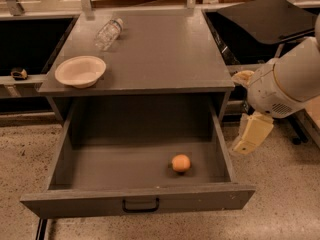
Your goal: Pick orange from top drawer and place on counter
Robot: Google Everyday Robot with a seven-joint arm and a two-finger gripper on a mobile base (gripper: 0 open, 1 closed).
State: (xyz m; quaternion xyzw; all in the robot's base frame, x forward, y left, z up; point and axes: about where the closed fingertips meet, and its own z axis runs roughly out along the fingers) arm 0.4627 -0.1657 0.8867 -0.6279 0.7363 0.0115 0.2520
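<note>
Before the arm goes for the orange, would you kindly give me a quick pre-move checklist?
1. Top drawer pulled open: ok.
2. Orange in view, lying alone on the drawer floor near the front right: ok.
3. Gripper over the orange: not ok; it hangs outside the drawer's right wall.
4. Counter has free space right of the bowl and bottle: ok.

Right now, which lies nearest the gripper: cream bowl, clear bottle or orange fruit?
The small round orange, alone in the grey top drawer; the gripper hangs beside the drawer's right wall.
</note>
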